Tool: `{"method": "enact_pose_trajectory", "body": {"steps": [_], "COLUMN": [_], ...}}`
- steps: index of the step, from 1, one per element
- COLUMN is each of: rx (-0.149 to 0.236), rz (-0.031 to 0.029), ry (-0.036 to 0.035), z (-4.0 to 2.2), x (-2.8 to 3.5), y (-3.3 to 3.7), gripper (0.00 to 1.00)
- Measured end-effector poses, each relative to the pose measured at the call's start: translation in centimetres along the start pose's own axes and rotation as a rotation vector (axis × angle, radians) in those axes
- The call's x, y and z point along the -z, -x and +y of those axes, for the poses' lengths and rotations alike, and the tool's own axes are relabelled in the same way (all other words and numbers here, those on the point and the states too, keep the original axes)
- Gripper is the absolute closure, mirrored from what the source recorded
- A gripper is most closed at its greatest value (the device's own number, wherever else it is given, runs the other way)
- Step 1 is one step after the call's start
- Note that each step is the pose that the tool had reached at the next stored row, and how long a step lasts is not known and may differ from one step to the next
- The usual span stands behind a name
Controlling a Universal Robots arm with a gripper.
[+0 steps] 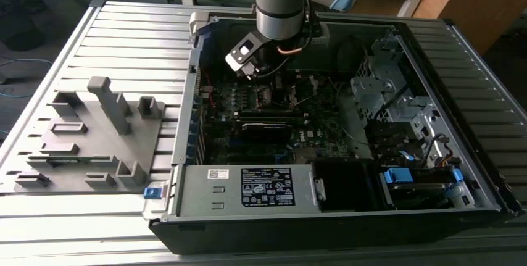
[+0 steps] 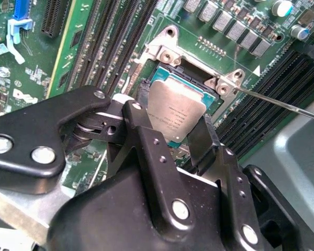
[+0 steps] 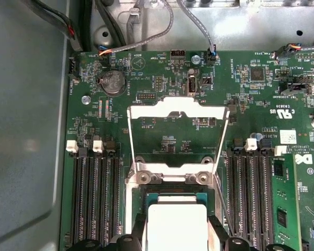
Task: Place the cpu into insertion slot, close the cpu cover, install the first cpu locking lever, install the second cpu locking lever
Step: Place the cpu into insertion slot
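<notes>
Table [image 1: 123, 31]: grey, slatted, bearing everything listed. Tray [image 1: 91, 149]: grey moulded fixture with upright posts, well apart from the gripper on the exterior view's left, outside the case. Case [image 1: 329, 229]: black computer tower lying open, motherboard facing up, enclosing the gripper's working area. Power supply [image 1: 247, 189]: silvery box with a printed label, along the case's near wall, apart from the gripper. Arm [image 1: 280, 0]: grey and blue, reaching down into the case. Gripper [image 2: 167, 117]: black, two fingers [image 2: 146, 146] closed against opposite edges of the cpu, low over the motherboard. Cpu [image 2: 175, 107]: silvery-grey square chip with a green rim, clamped between the fingertips directly over the slot; whether it is fully seated cannot be told. Slot [image 2: 184, 77]: dark square socket, its rim showing just beyond the fingertips. Cover [image 3: 172, 107]: silvery windowed frame, swung open on the far side of the slot from the gripper, clear of the cpu. Lever [image 2: 282, 103]: thin metal rod, unlatched, running out from the slot's corner beside one finger. Memory slots [image 3: 94, 198]: long black rows flanking the gripper on both sides. Drive cage [image 1: 383, 87]: bare metal, on the exterior view's right of the gripper.
</notes>
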State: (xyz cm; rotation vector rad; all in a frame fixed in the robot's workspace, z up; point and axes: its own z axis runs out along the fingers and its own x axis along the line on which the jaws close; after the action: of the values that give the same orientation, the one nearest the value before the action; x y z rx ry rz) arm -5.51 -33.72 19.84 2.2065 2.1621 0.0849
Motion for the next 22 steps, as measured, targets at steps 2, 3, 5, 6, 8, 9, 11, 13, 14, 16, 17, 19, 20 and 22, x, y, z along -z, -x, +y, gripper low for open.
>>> {"method": "enact_pose_trajectory", "body": {"steps": [2, 3, 5, 6, 8, 9, 11, 13, 14, 16, 17, 19, 20, 22], "rx": [0.0, 0.0, 0.0, 0.0, 0.0, 0.0, 0.0, 0.0, 0.0, 0.0, 0.0, 0.0, 0.0, 0.0], "rz": [0.0001, -0.0002, -0.0002, -0.0002, 0.0, 0.0001, -0.0005, -0.0006, -0.0006, -0.0004, -0.0005, -0.0005, -0.0005, -0.0005], "ry": [-0.0003, -0.0006, -0.0007, -0.0007, -0.002, -0.0127, -0.0209, -0.0215, -0.0217, -0.0217, -0.0217, -0.0217, -0.0217, -0.0217], "z": [0.0, -0.01, -0.01, 0.0, 0.0, 0.02, 0.02, 0.02, 0.02, 0.18, 0.24, 0.23, 0.23, 0.23], "x": [-0.05, -0.05, -0.05, -0.05, -0.06, -0.09, -0.07, -0.06, -0.06, -0.08, -0.09, -0.09, -0.09, -0.09], "y": [0.0, 0.0, 0.0, 0.0, 0.0, -0.01, 0.0, 0.0, 0.0, -0.03, -0.06, -0.12, -0.18, -0.37], "gripper": [0.46, 0.46, 0.46, 0.46, 0.46, 0.46, 0.46, 0.46, 0.46, 0.46, 0.46, 0.46, 0.46, 0.46]}}
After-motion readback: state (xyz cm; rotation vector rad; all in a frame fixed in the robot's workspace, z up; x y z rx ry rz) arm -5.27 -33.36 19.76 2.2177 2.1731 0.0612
